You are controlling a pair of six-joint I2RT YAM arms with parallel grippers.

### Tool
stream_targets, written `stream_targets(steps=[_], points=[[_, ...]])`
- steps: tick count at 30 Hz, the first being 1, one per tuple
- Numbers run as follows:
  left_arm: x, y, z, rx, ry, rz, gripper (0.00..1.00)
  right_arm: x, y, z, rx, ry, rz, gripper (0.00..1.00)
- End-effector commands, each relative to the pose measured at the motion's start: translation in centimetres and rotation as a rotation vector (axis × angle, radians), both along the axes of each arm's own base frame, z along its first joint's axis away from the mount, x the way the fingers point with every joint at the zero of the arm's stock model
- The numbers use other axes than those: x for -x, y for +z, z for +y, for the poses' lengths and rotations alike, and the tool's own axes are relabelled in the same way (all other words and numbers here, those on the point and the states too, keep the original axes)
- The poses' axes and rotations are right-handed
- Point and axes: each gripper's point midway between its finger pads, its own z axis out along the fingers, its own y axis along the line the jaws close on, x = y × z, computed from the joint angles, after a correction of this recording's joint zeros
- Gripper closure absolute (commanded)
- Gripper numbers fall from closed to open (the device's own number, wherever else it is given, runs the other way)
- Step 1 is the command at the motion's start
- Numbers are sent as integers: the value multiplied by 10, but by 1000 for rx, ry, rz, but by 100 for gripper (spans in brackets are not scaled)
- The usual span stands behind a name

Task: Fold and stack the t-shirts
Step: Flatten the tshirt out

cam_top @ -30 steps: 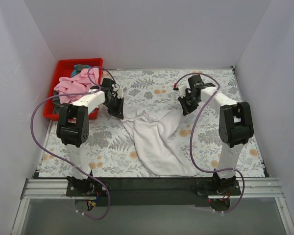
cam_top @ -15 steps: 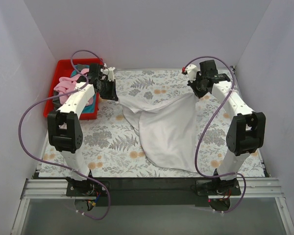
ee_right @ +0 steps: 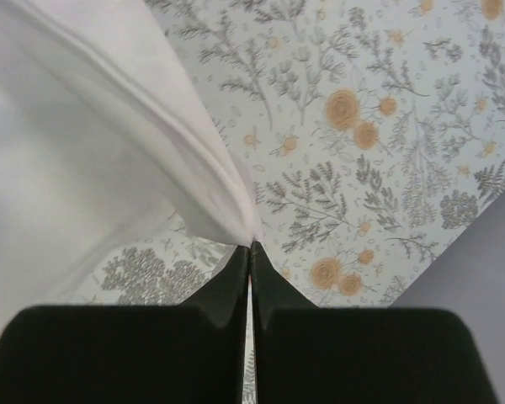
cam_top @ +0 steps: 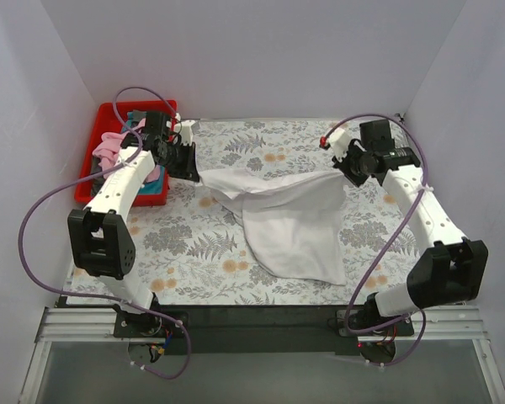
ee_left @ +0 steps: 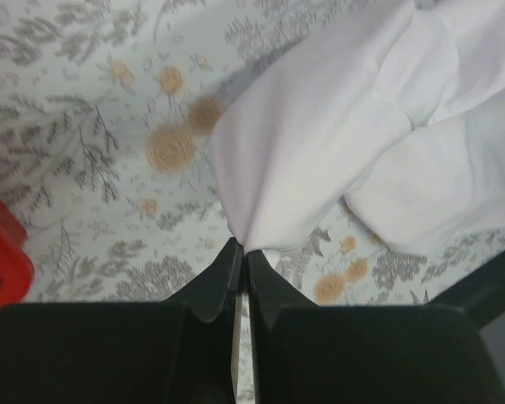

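L arm (cam_top: 122, 181) & R arm (cam_top: 425, 215) — white links, black joints, purple cables (cam_top: 21, 242), black jaws.

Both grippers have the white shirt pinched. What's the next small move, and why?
Probably lower both grippers together, spread as they are, to lay the shirt flat. The left gripper and right gripper are each shut on an edge of it. Its top edge spans between them, and the rest drapes, creased, onto the table.

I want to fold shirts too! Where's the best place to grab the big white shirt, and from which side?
By the two ends of its far edge, one from each outer side. The white shirt is pinched there by the left gripper and right gripper. That edge runs taut between them, and the rest trails on the table.
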Motion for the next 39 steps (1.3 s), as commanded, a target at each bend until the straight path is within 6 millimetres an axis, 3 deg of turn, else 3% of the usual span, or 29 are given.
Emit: stream_targets(steps=[1, 2, 5, 6, 7, 10, 14, 17, 21, 27, 31, 38, 39], points=[[62, 4, 5, 4, -64, 113, 100, 57, -18, 13, -9, 161, 115, 99], [76, -2, 6, 3, -75, 157, 100, 76, -34, 15, -4, 185, 176, 99], [100, -15, 9, 3, -89, 213, 100, 116, -52, 37, -13, 275, 275, 93], [106, -18, 10, -1, -93, 229, 100, 134, -67, 43, -9, 305, 334, 86], [109, -19, 11, -7, -93, 230, 100, 149, -72, 55, -3, 353, 365, 65], [108, -31, 18, -49, -68, 249, 100, 161, -83, 57, 0, 365, 413, 41], [93, -35, 18, -50, -32, 250, 100, 158, -88, 51, 25, 324, 426, 44], [80, -38, 16, -46, -17, 255, 100, 164, -99, 47, 35, 313, 452, 56], [66, -49, 18, -52, 1, 287, 100, 161, -113, 32, 104, 310, 388, 63], [36, -50, 17, -20, 44, 289, 100, 139, -145, 21, 168, 228, 370, 58], [21, -49, 19, -24, 58, 270, 100, 121, -144, 23, 144, 194, 351, 54], [10, -58, 20, -8, 66, 287, 100, 127, -156, 27, 129, 237, 394, 56], [9, -58, 20, -5, 66, 287, 100, 128, -160, 27, 135, 240, 404, 60]])
